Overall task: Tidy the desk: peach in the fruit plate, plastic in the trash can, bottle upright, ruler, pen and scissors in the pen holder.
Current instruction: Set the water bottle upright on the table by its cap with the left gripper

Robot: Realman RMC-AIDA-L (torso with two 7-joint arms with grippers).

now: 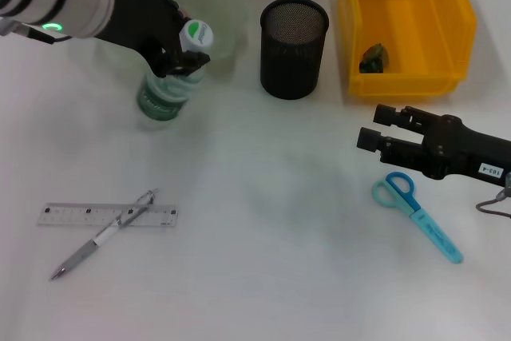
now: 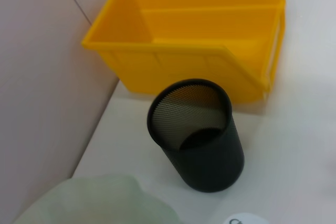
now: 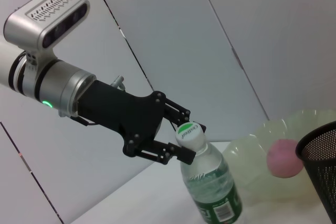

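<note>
L gripper (image 3: 181,141) clamped the green-labelled clear plastic bottle (image 1: 169,85) at its neck, upright; best released w/o tipping

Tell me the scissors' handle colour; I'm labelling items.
Light blue scissors, clearest in the head view.

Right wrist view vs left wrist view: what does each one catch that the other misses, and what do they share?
Only the right wrist view shows the left gripper closed around the neck of the upright bottle, and the peach lying in the fruit plate.

Only the left wrist view shows the yellow trash can behind the pen holder, and looks into the holder's mouth.

Both show the pen holder (just part of it in the right wrist view) and part of the pale green plate. Neither shows the ruler, pen, scissors or right gripper.
</note>
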